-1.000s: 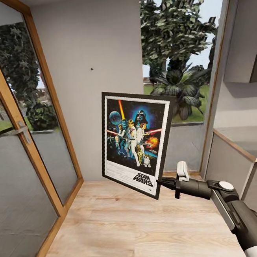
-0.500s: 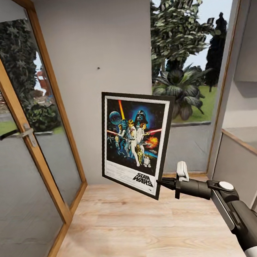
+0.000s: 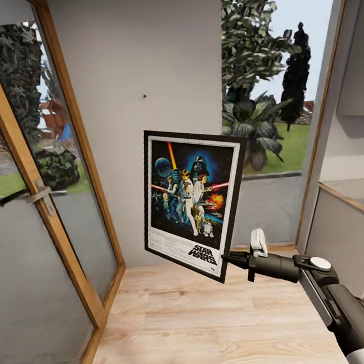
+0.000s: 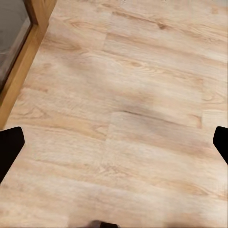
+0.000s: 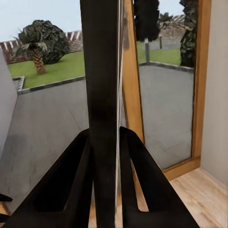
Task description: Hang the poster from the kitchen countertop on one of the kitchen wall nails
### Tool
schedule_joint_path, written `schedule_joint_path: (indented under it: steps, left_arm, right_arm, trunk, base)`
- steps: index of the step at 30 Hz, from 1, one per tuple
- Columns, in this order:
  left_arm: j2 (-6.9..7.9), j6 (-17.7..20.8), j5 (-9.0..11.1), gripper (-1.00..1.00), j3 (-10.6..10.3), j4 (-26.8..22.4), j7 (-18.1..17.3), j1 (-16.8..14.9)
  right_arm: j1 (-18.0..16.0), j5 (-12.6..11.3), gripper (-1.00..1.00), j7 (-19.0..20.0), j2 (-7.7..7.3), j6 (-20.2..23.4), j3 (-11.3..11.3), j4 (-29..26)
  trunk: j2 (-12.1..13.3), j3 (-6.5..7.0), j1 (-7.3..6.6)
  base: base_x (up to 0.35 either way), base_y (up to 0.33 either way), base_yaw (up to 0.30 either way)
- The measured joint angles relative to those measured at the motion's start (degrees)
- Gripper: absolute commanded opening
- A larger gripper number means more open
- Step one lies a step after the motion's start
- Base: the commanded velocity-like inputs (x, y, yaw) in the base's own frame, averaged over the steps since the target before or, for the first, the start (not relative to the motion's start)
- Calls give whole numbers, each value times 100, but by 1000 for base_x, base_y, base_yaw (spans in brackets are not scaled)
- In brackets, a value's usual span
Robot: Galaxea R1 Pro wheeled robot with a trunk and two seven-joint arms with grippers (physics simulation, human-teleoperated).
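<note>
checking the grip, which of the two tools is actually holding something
The right tool: it is clamped on the lower right corner of the poster. The left tool is spread open over bare wooden floor.

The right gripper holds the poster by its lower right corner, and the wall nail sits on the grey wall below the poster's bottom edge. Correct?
Not quite. The right gripper does hold the poster by its lower right corner, but the wall nail sits on the grey wall above the poster's top edge, not below its bottom edge. The head view shows this.
</note>
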Motion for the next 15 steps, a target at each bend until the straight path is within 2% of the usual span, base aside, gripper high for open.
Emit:
schedule_joint_path:
  steps: [9, 15]
  left_arm:
    - [-2, 0, 0, 100, 0, 0, 0, 0]
    - [-3, -1, 0, 100, 0, 1, 0, 0]
  right_arm:
    - [-2, 0, -100, 0, 0, 0, 0, 0]
    - [-1, 1, -100, 0, 0, 0, 0, 0]
  trunk:
    - [0, 0, 0]
    - [-1, 0, -1]
  base:
    - [16, 345, -1]
    - [117, 317, 0]
